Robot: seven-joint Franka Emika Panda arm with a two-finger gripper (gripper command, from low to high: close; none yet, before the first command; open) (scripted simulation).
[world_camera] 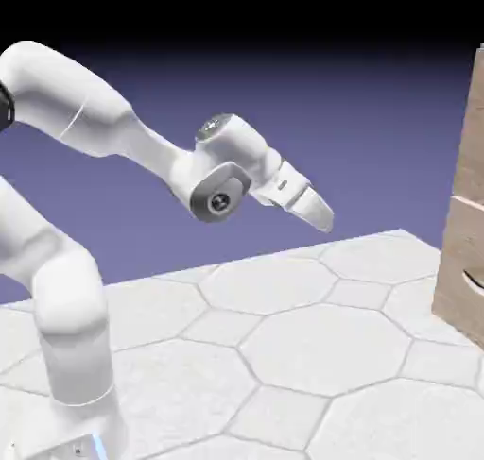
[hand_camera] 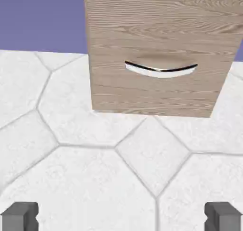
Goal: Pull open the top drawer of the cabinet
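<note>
The claw (world_camera: 317, 210) hangs open and empty above the worktop (world_camera: 284, 354), well apart from the cabinet (world_camera: 463, 212) at the worktop's far end. Its top drawer (world_camera: 472, 127) looks shut. The claw angles toward the cabinet, probably to line up a reach.

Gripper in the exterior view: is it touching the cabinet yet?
No. The gripper hangs in mid-air, well apart from the cabinet at the picture's right edge.
</note>
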